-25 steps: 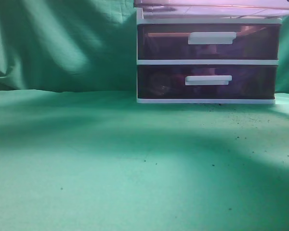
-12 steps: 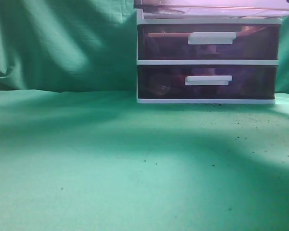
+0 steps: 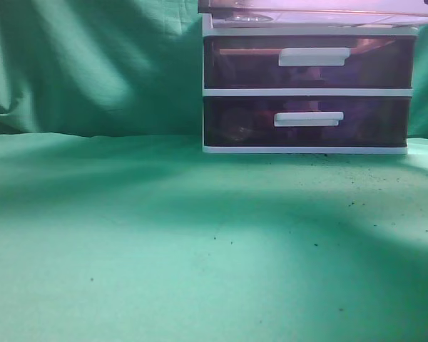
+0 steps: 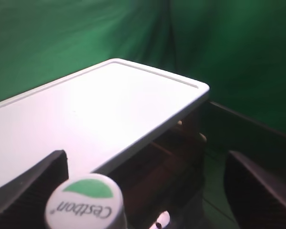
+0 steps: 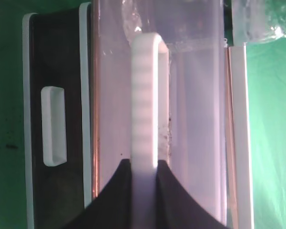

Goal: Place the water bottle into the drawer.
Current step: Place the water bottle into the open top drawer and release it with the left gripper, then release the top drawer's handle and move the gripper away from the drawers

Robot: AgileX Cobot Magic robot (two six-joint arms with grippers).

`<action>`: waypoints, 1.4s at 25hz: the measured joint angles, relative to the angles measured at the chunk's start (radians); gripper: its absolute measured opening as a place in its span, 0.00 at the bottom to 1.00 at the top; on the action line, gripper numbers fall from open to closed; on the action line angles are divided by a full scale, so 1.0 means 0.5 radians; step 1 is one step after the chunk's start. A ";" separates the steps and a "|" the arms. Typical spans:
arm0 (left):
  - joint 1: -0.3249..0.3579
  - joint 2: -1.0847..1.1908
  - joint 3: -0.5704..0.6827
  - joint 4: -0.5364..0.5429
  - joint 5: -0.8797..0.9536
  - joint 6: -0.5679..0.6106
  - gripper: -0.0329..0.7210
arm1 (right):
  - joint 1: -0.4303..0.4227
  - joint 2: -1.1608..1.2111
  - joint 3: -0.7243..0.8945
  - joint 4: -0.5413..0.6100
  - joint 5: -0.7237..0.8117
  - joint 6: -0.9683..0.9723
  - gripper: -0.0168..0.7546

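The water bottle shows in the left wrist view, as a white cap with a green leaf standing next to the left finger of my left gripper. The bottle hangs above the white-framed unit and the dark opening of the drawer. Part of its clear body shows at the top right of the right wrist view. My right gripper is shut on the drawer's white bar handle. The drawer is pulled out and also shows at the top edge of the exterior view. Neither gripper is in the exterior view.
Two lower drawers are closed, and one of their handles shows in the right wrist view. Green cloth covers the table and the backdrop.
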 joint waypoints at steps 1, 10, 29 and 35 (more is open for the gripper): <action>-0.014 0.027 0.000 -0.013 -0.087 0.015 0.84 | 0.000 0.000 0.000 0.000 0.003 0.003 0.15; -0.243 0.305 -0.051 -0.061 -0.660 0.025 0.78 | 0.000 0.000 0.000 -0.024 0.003 0.096 0.15; -0.213 0.173 -0.422 0.600 0.544 -0.179 0.21 | 0.000 0.000 0.049 -0.014 -0.056 0.039 0.15; -0.178 -0.128 -0.437 1.816 1.467 -1.314 0.04 | 0.000 0.021 -0.051 0.034 0.042 -0.186 0.15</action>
